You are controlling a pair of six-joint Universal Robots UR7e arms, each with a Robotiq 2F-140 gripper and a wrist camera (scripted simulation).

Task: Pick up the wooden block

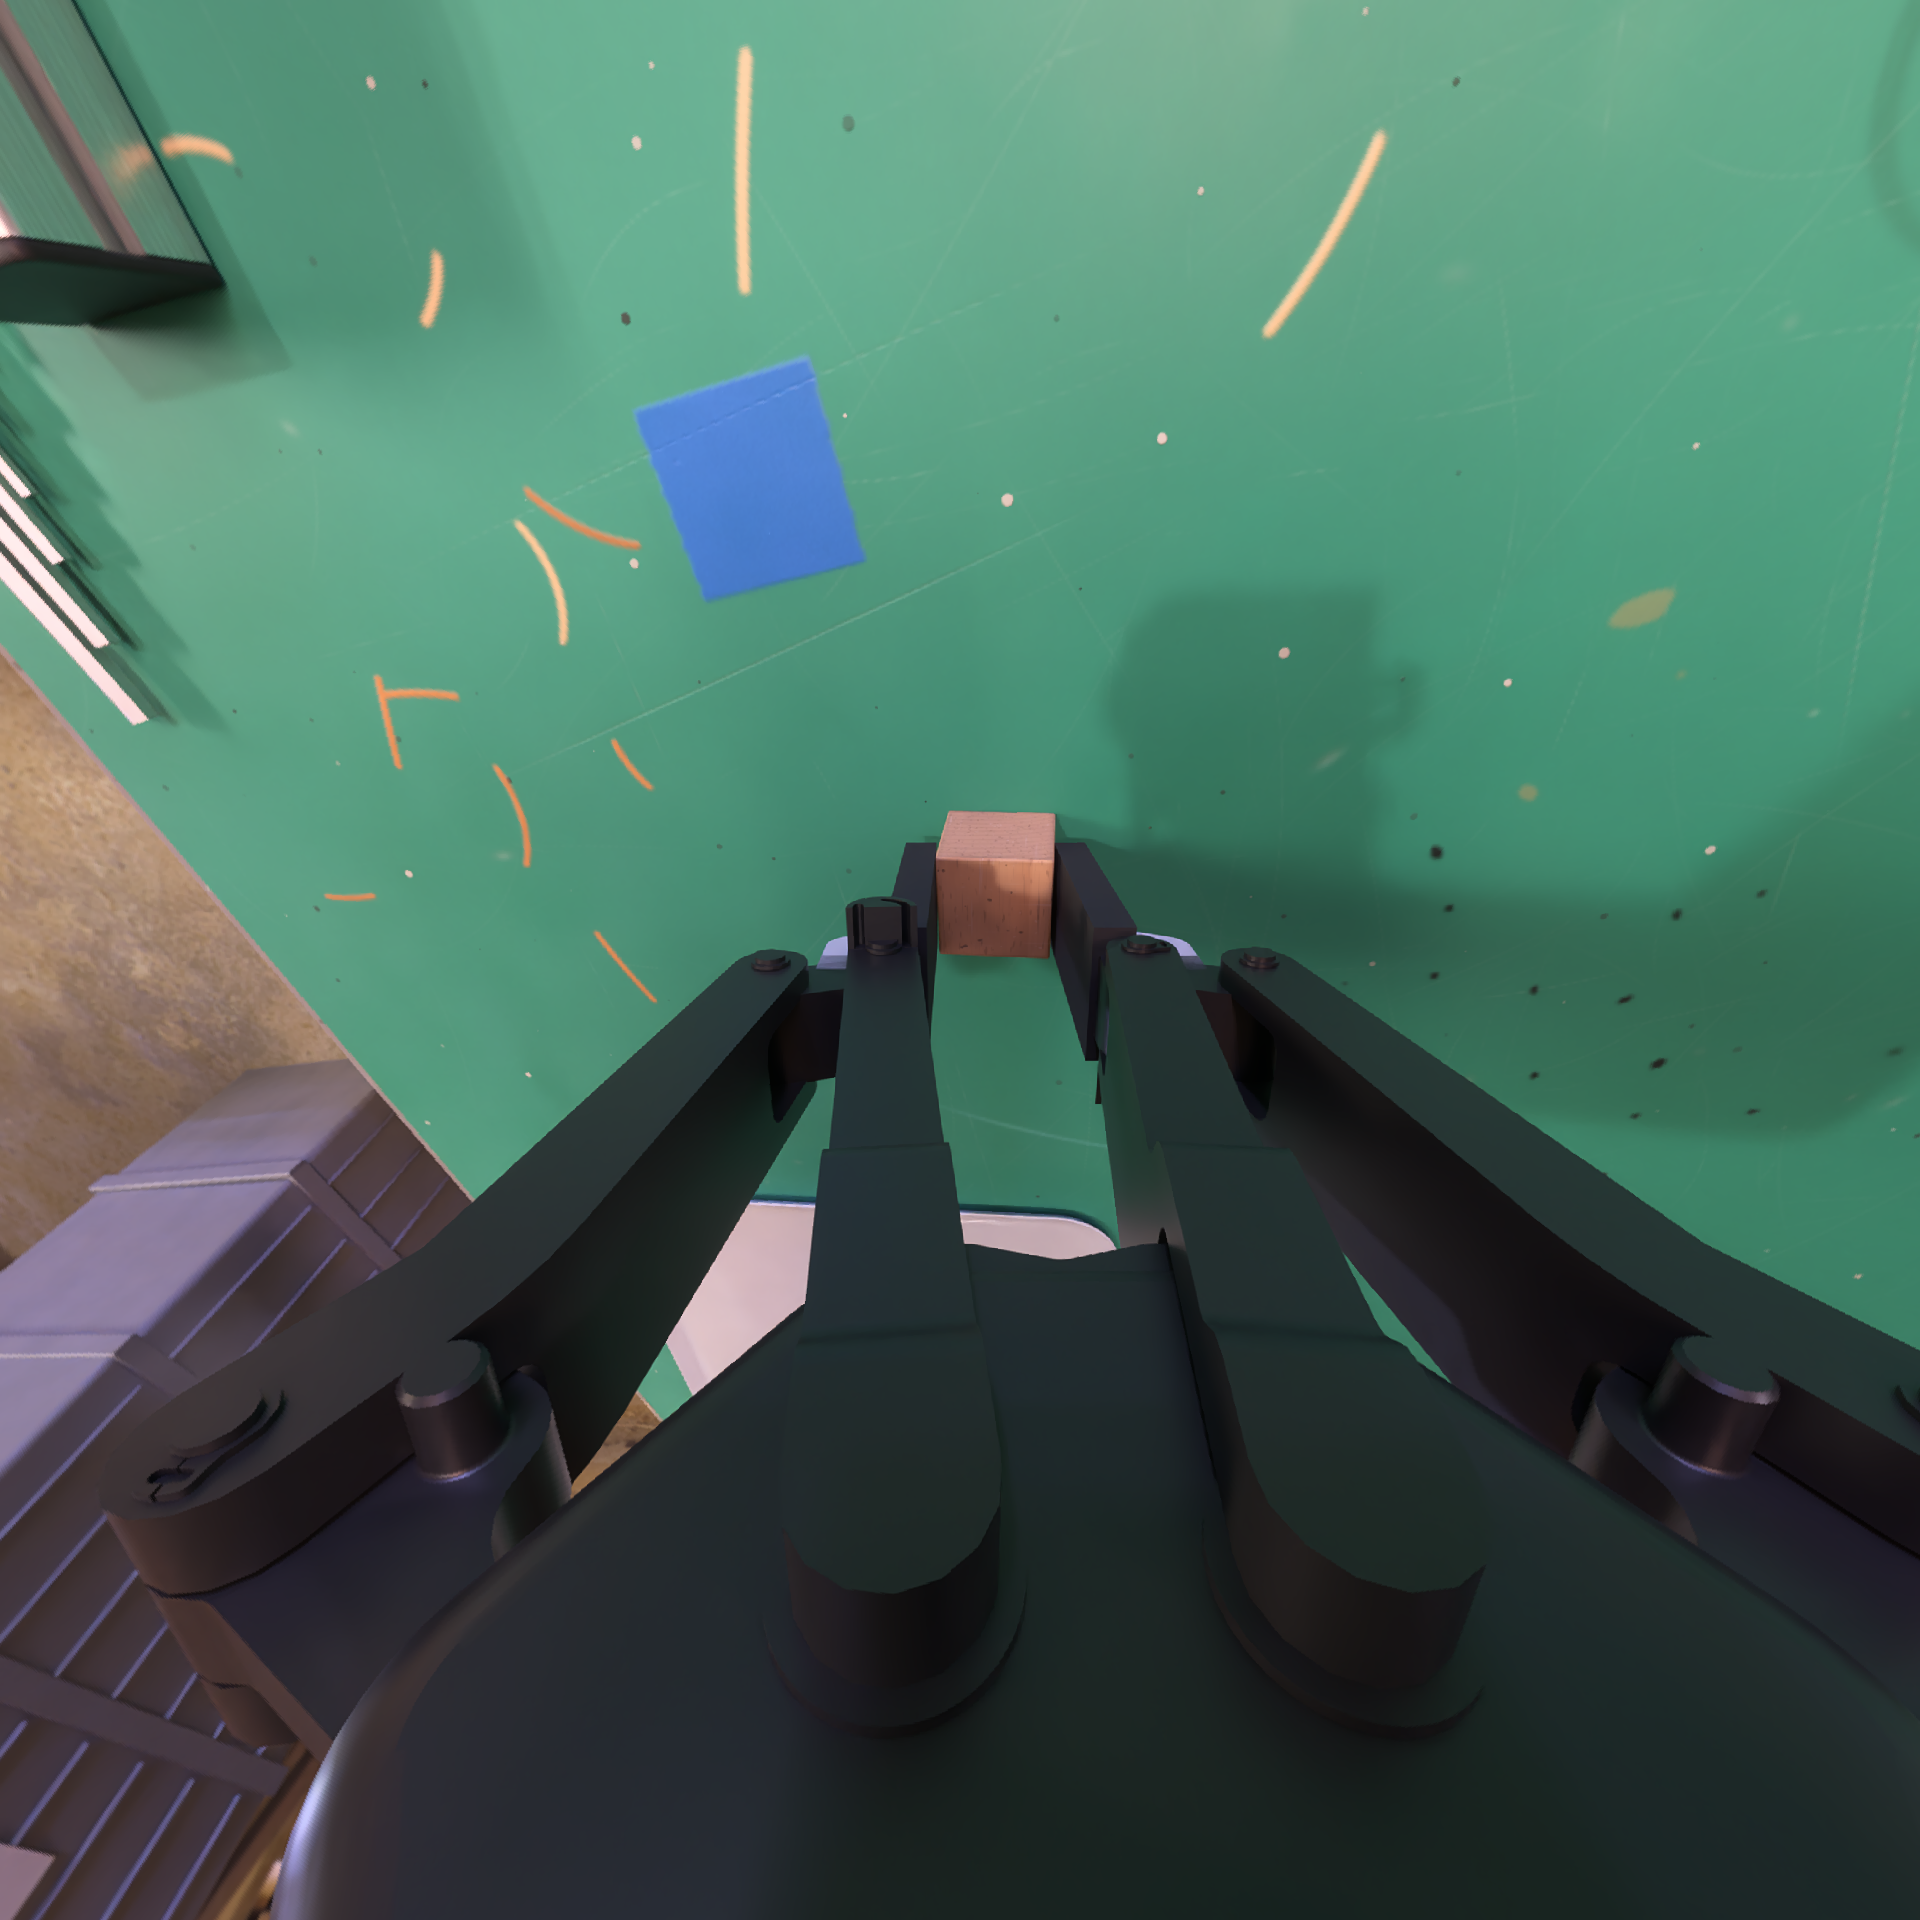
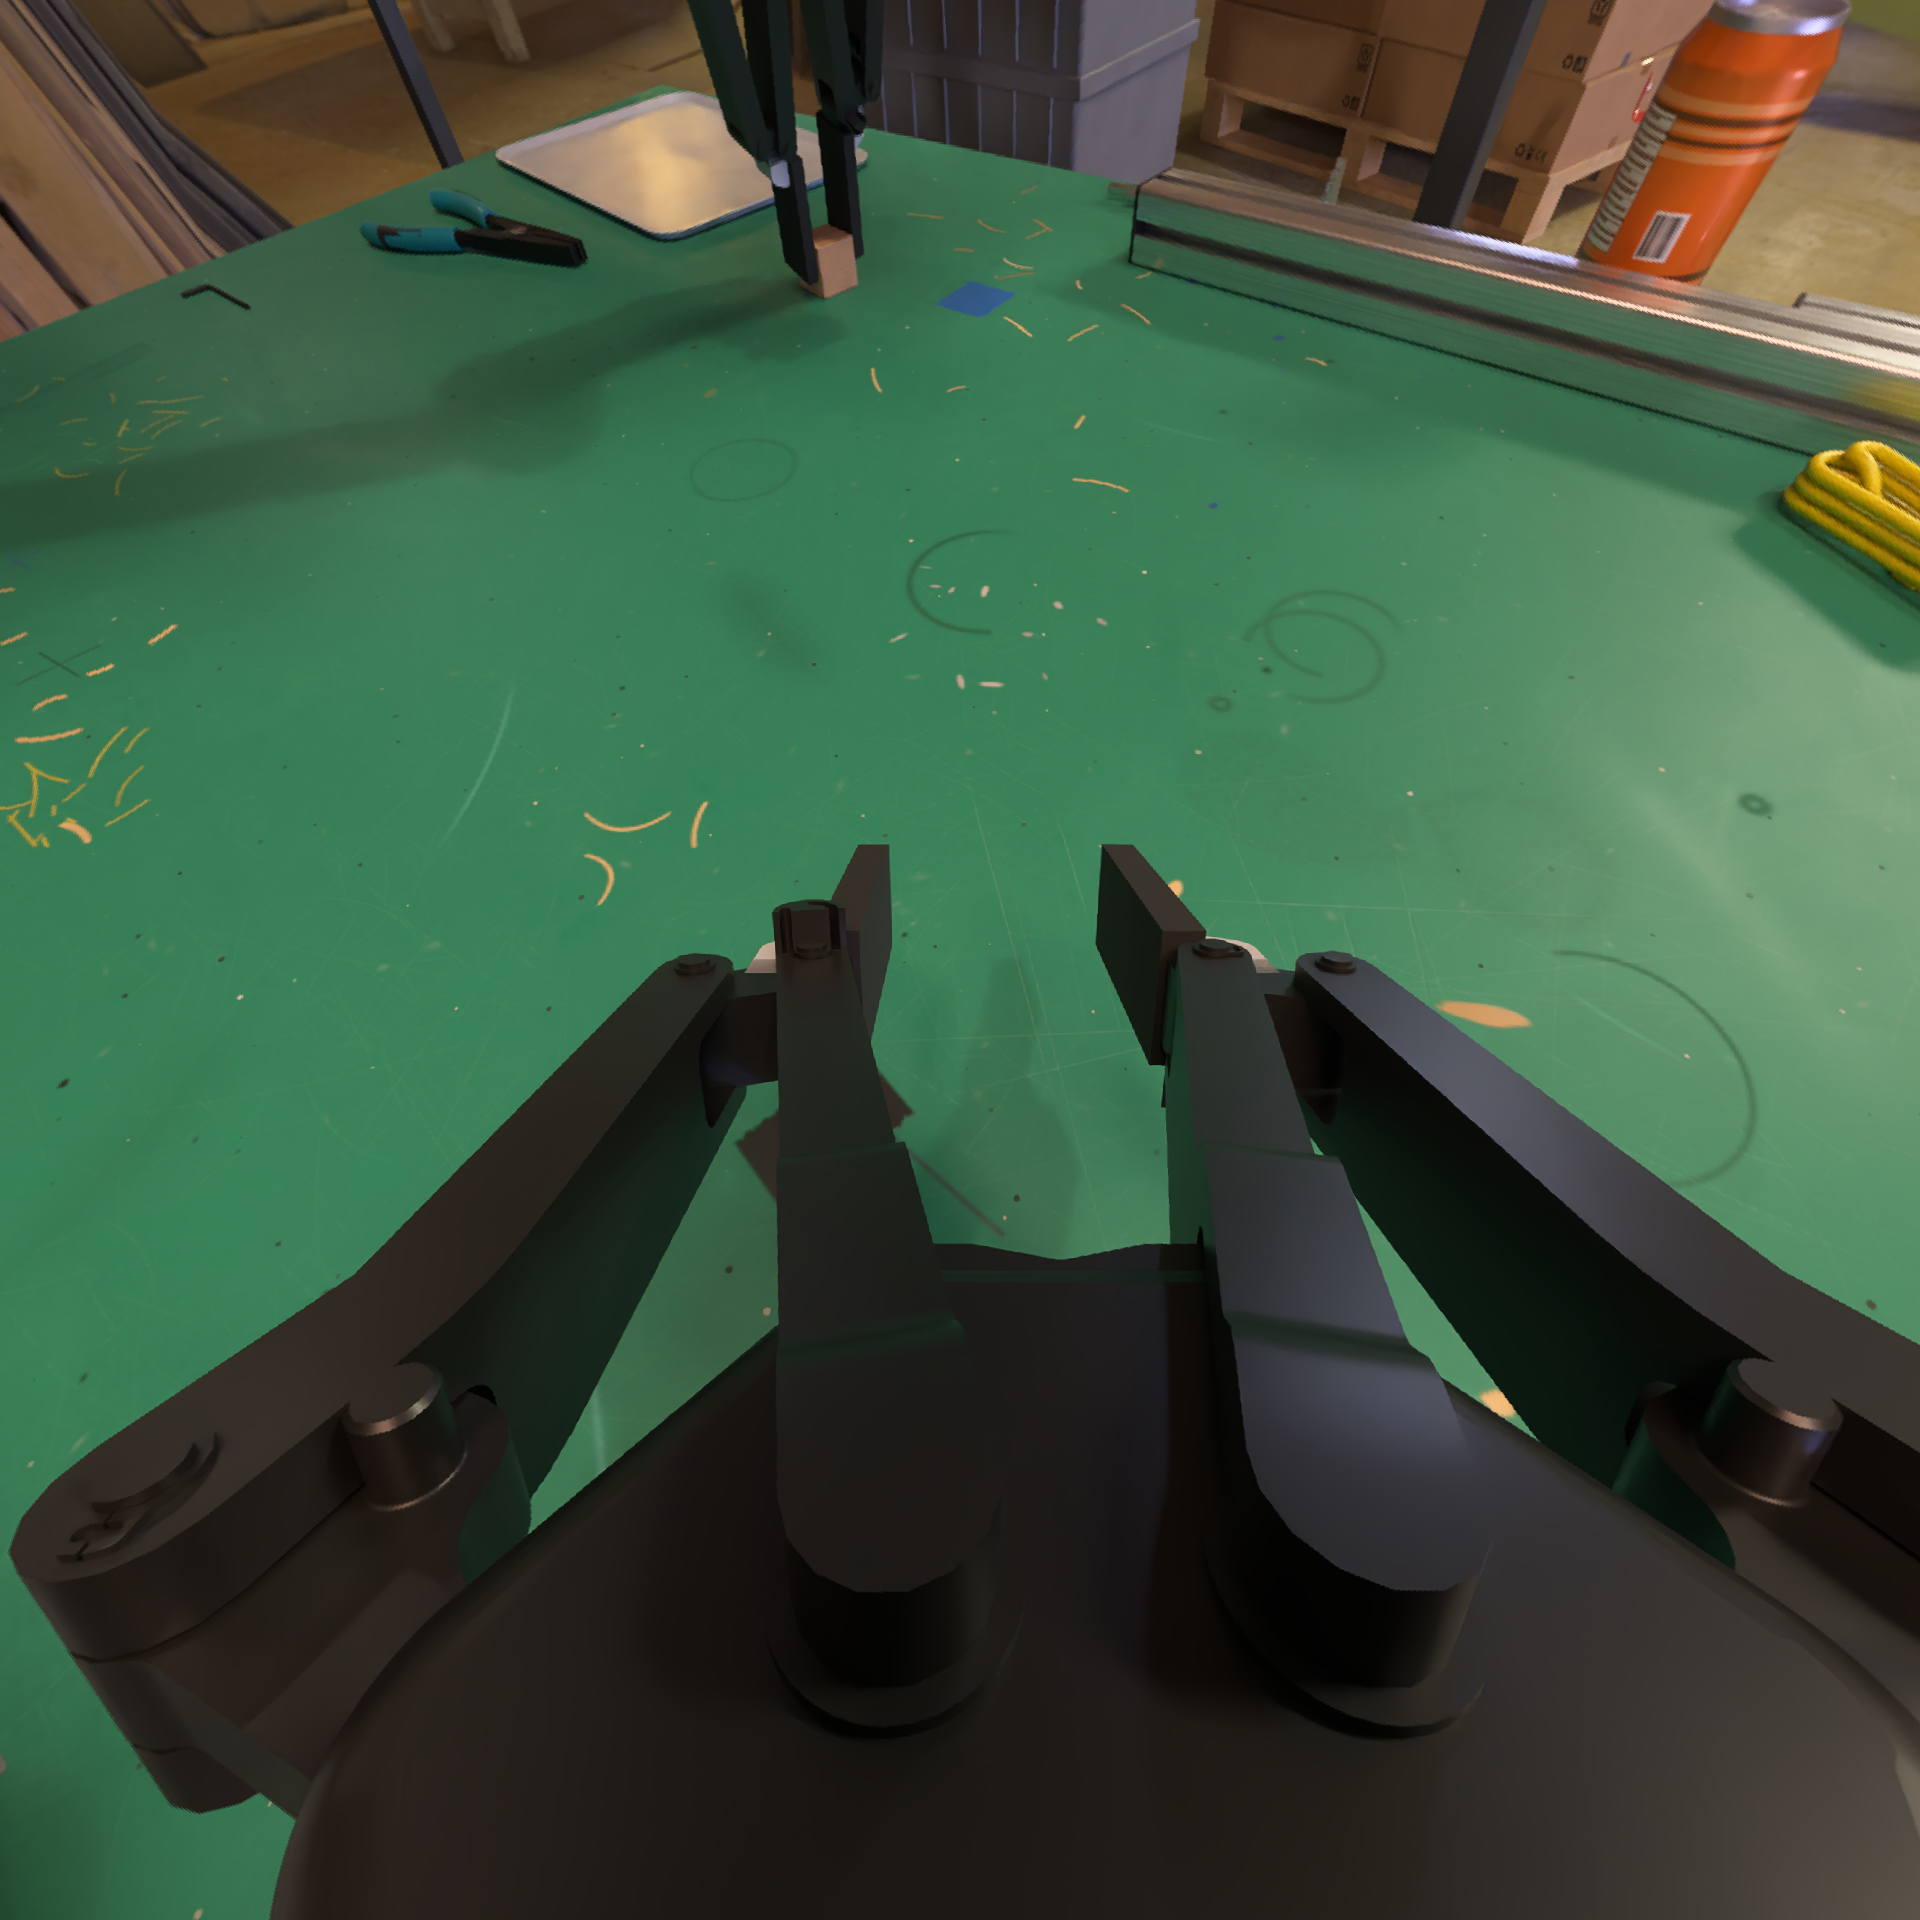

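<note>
The wooden block (image 1: 995,883) is a small light-brown cube held between the pads of my left gripper (image 1: 995,868), which is shut on it from both sides. In the right wrist view the same block (image 2: 840,265) shows at the far side of the green table (image 2: 935,675), pinched by the left gripper (image 2: 826,255), which points straight down. The block is at or just above the table top; I cannot tell whether it touches. My right gripper (image 2: 994,868) is open and empty, low over the near part of the table.
A blue square patch (image 2: 974,299) lies just right of the block. A metal tray (image 2: 644,156), teal-handled pliers (image 2: 473,237) and a hex key (image 2: 215,296) lie far left. An aluminium rail (image 2: 1507,281), a yellow cable coil (image 2: 1860,509) and an orange can (image 2: 1714,135) are at the right.
</note>
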